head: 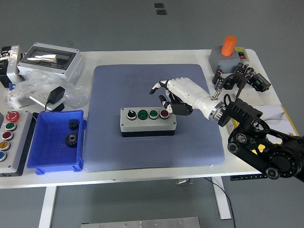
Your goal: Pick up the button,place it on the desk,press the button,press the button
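A grey button box (147, 121) with several buttons in a row, black, two green and a red one (164, 113), lies on the blue mat (156, 95) near its middle. My right hand (167, 94), white with black joints, hovers just above and behind the box's right end. Its fingers are curled, only slightly open, and hold nothing. The black right arm (259, 142) enters from the lower right. The left arm is out of view.
A blue bin (45, 159) with two black gears stands at the left, beside another button panel (12, 137). A grey enclosure (51, 59) and plastic bags sit at the back left. An orange-topped grey box (229, 54), capacitors and papers are at the right.
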`<state>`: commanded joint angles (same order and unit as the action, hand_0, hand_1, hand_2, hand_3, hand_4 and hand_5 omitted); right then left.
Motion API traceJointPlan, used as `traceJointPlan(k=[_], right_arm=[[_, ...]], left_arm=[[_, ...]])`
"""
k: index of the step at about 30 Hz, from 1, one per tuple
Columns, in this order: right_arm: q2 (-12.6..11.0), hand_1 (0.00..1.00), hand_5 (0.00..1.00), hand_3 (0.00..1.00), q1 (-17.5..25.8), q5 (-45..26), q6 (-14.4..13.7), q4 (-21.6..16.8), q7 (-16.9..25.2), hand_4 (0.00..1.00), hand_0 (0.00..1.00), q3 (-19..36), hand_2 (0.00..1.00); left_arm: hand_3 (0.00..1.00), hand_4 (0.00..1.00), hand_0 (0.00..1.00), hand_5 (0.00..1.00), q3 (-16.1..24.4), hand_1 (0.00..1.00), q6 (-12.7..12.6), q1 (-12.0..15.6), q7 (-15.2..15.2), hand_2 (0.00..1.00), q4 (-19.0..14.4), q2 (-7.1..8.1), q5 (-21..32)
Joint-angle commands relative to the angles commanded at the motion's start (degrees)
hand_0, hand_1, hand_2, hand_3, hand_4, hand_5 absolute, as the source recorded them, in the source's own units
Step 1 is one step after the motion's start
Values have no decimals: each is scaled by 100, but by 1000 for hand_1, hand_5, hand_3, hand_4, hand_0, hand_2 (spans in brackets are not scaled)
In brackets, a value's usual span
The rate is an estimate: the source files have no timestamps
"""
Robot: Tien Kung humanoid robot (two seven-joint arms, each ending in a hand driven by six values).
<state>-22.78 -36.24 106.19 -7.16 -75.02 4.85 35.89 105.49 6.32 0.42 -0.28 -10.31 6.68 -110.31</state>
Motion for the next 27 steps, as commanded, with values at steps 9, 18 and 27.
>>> traceJointPlan(k=[9,18,27], right_arm=[[75,709,349,979,-48,868,609,-140,-568,918,542,26,786],[115,998,427,998,-48,640,815,-223,-724,998,998,-119,998],[298,998,457,998,-116,607,869,149,-875,998,998,-446,998]], left_arm=[[661,763,727,473,18,733,5,4,-8,655,0,6,-14],[659,766,728,469,30,733,9,5,-12,656,0,14,-28],[658,766,728,469,39,733,22,-9,0,656,0,31,-55]])
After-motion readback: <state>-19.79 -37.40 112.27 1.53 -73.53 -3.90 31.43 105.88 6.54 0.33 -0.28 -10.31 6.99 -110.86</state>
